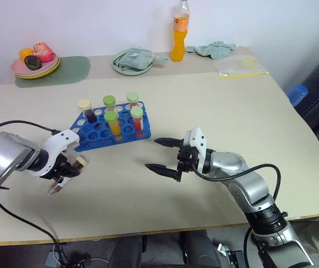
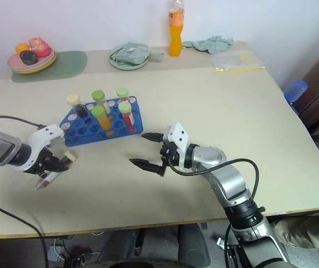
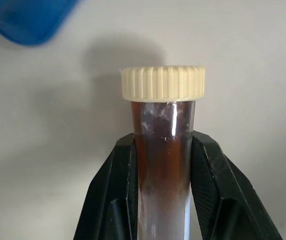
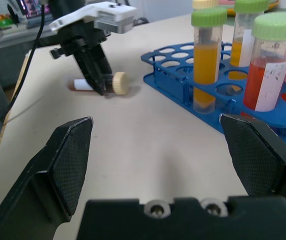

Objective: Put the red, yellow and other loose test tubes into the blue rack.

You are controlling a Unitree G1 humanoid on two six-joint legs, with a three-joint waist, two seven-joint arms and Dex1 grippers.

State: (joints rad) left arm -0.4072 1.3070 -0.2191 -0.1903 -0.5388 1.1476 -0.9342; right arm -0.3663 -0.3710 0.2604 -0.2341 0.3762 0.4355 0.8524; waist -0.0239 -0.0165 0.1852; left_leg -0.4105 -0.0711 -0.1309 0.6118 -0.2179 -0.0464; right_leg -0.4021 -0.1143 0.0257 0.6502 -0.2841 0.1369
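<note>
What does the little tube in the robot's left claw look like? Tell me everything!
The test tube is a clear plastic tube with dark brown liquid inside and a ribbed cream screw cap on one end. It lies on its side on the beige table, just in front of the blue rack. The left claw is shut on its body, one black finger on each side.
</note>
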